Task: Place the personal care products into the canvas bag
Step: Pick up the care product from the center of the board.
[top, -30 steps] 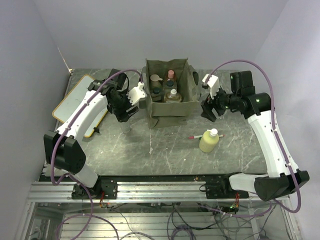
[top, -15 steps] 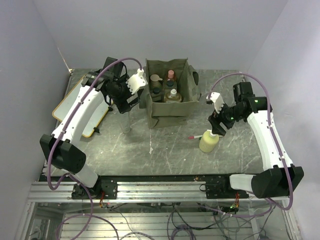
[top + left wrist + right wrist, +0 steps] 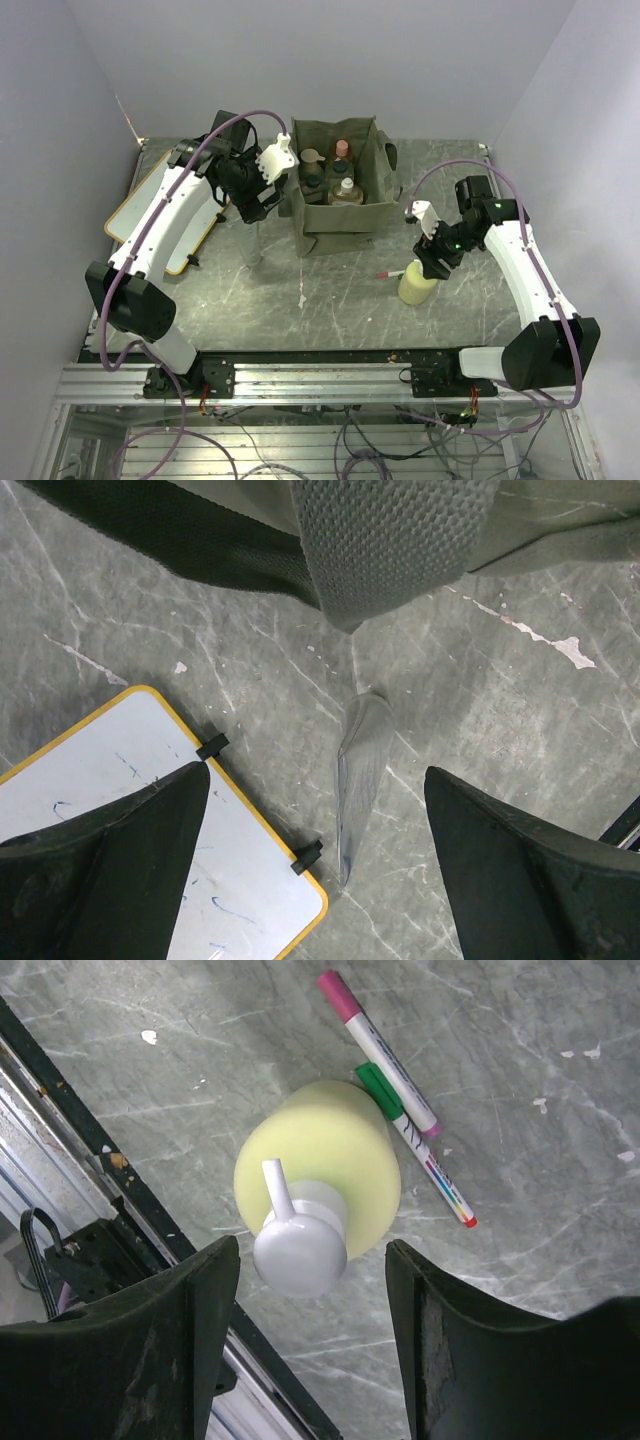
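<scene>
You had the right fingers (image 3: 160,1345) spread wide over the yellow bottle (image 3: 335,1170), lined up for a top grab. The left fingers (image 3: 110,860) hung open above the grey tube (image 3: 360,765).

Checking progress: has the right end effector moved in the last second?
Yes. The right end effector came away from the canvas bag, nearer, over the yellow-green bottle.

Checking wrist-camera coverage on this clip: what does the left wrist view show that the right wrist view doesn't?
Only the left wrist: part of the canvas bag, a grey tube standing upright, and a corner of the yellow-framed whiteboard. Only the right wrist: the yellow-green pump bottle seen from above, with a pink-capped marker and a green-capped pen beside it. Both: the grey marbled table and spread-open fingers, the left fingers and the right fingers.
</scene>
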